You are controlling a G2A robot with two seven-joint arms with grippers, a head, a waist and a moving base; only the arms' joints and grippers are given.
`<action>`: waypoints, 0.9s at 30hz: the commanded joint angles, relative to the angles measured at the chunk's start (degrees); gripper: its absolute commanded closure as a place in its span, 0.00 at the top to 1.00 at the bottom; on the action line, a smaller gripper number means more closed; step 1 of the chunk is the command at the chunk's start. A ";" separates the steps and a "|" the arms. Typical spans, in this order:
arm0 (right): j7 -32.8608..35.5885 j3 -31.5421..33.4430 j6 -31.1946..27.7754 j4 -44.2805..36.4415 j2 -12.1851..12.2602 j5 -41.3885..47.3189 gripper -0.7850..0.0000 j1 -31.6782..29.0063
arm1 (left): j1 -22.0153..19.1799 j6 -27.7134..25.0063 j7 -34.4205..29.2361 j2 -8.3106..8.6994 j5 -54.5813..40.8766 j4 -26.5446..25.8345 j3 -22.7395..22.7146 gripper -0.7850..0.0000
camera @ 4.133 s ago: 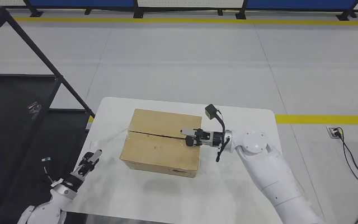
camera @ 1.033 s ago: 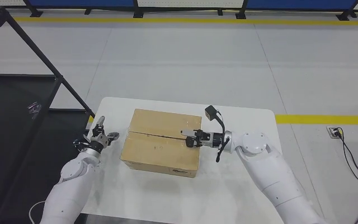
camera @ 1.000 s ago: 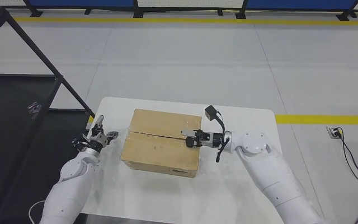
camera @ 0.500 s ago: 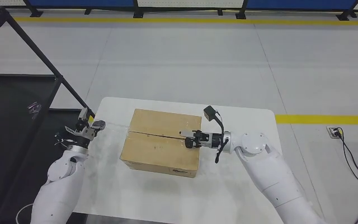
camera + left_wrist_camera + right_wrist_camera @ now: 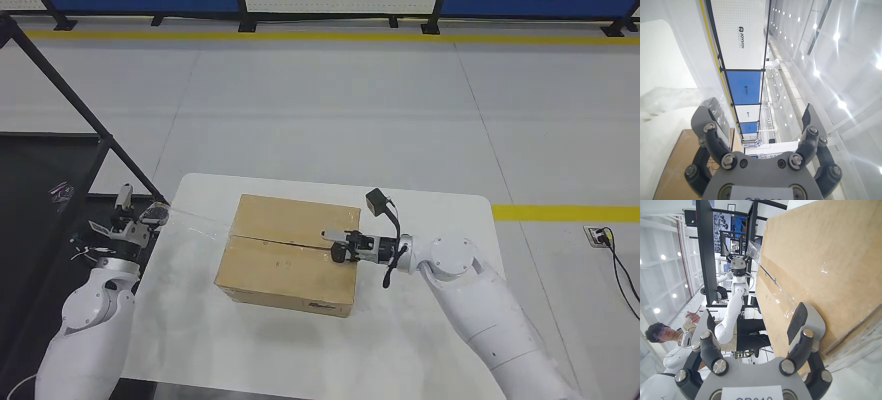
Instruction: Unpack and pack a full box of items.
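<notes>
A closed brown cardboard box (image 5: 285,262) sits on the white, round-cornered counter (image 5: 440,212). It is closer to the far edge than to the near one, and closer to the left edge than to the right. Its two top flaps meet in a seam that runs across the lid from the left side of the box to the right.

A strip of clear packing tape (image 5: 192,222) is lifted off the left stretch of that seam. One end is fixed to the lid at the left rim of the box. From there the strip hangs taut in the air above the counter, slanting toward the far-left corner and ending at the left pincer (image 5: 757,115). This pincer hangs just outside the counter's left edge, near that corner. It stands wide, and the tape clings to the pad of one finger (image 5: 715,117) rather than being pinched between the two.

The right pincer (image 5: 754,311) lies over the right end of the lid, at the seam. It is also spread wide and grips nothing. One finger (image 5: 804,325) lies close along the cardboard beside the seam, though I cannot tell whether it touches. The other finger stands off in the air. Small shreds of clear film glint along the seam near it.

A black metal frame (image 5: 80,110) stands on the floor beyond the counter's left edge. A yellow line (image 5: 565,212) crosses the pale floor past the right edge.
</notes>
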 commanded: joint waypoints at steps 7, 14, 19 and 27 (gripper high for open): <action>-0.44 -0.35 0.22 0.32 -0.15 -0.01 1.00 0.20 | 2.17 0.81 0.39 0.46 1.12 -5.17 -2.41 1.00; -0.63 -0.38 -0.13 -0.16 -0.15 0.11 1.00 -0.23 | 4.08 1.03 1.09 0.61 3.17 -10.23 -3.32 1.00; -0.86 -0.12 -0.27 -0.77 -0.02 -0.09 1.00 -0.66 | 5.98 1.18 2.01 0.59 4.56 -14.99 -3.57 1.00; -2.55 1.54 -2.35 -3.14 0.43 0.60 1.00 -2.38 | 9.63 0.53 4.66 0.34 9.47 -24.28 -2.56 1.00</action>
